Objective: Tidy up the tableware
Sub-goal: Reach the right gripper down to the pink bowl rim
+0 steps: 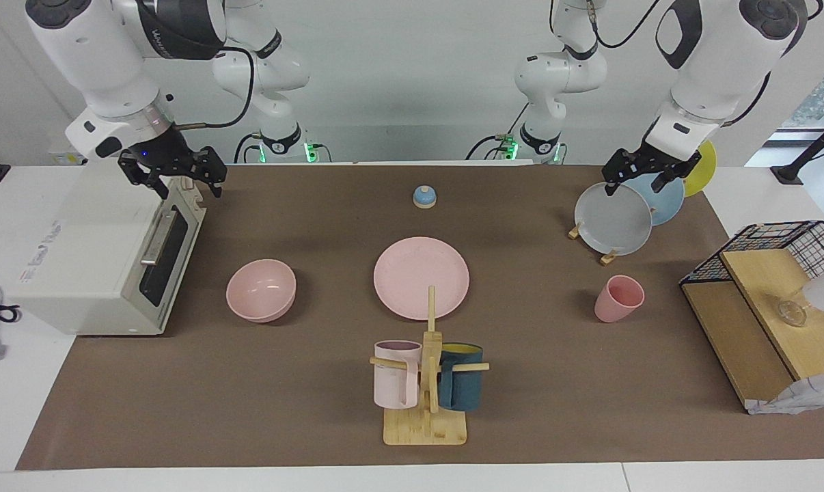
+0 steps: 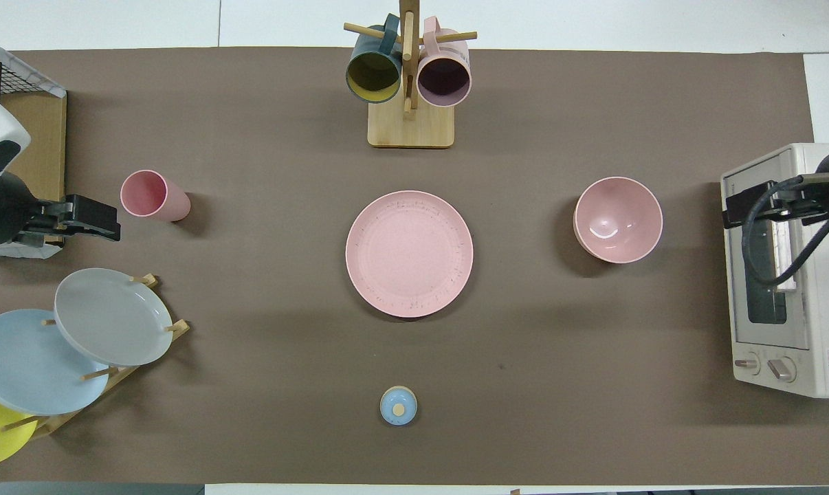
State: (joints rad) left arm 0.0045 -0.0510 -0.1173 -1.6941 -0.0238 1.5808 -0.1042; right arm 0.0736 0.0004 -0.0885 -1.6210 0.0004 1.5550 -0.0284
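A salmon-pink plate [image 1: 421,277] [image 2: 409,253] lies flat at the middle of the brown mat. A matching deep bowl [image 1: 260,290] [image 2: 618,218] stands upright beside it, toward the right arm's end. A matching handleless cup [image 1: 618,298] [image 2: 155,196] stands upright toward the left arm's end. My left gripper [image 1: 634,186] [image 2: 114,221] is open and empty, up in the air over the plate rack near the cup. My right gripper [image 1: 180,184] [image 2: 731,206] is open and empty, up over the toaster oven's door.
A white toaster oven [image 1: 91,260] [image 2: 786,275] stands at the right arm's end. A rack with grey [image 1: 613,219] [image 2: 112,316], blue and yellow plates and a wire-and-wood shelf [image 1: 760,301] stand at the left arm's end. A mug tree [image 1: 427,383] [image 2: 409,82] and a blue bell [image 1: 424,197] are there too.
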